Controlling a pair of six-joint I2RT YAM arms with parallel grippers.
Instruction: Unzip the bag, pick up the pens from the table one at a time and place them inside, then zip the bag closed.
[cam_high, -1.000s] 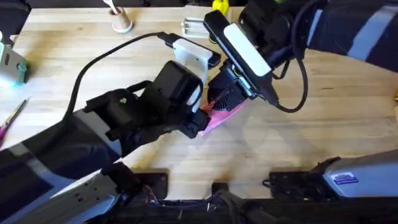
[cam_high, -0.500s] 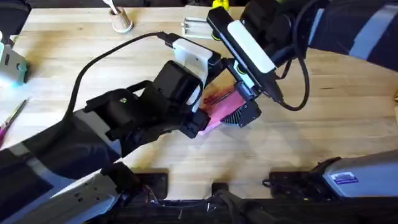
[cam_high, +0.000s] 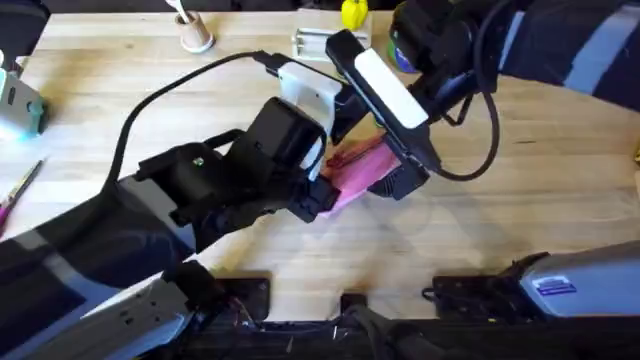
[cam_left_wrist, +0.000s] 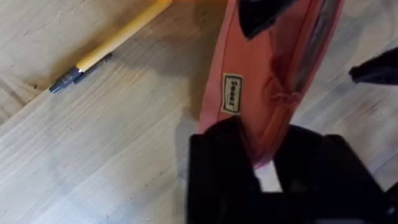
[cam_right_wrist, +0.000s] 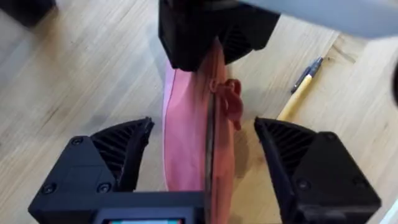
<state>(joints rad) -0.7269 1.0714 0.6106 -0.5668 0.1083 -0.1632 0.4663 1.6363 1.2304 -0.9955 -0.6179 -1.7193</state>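
Where the two arms meet near the middle of the bench (cam_high: 520, 210), the pink bag (cam_high: 352, 168) lies on the light wood between them, partly covered by both in the overhead view. The left tool (cam_left_wrist: 268, 163) is clamped on one tapered end of the bag: in the left wrist view its black fingers (cam_left_wrist: 219, 168) press against the fabric from either side, with a small label on the bag's side just beyond them. The zipper line runs lengthwise along the top of the bag, and a pink pull tab or knot sits on it partway along. The right tool (cam_right_wrist: 204, 158) stands spread wide above the bag, one ribbed black finger (cam_right_wrist: 121, 149) on each side of it and neither touching the fabric; the bag passes through the gap between them toward the left tool at its far end. A pen (cam_left_wrist: 106, 46) with a yellow barrel and a dark tip lies on the bench just beside the bag, at an angle to it and apart from it; the right wrist view shows the same pen (cam_right_wrist: 303, 87) past the right finger. Whether the zipper is open or closed I cannot tell. A small cup holding white sticks (cam_high: 194, 32) stands near the far left edge of the bench.
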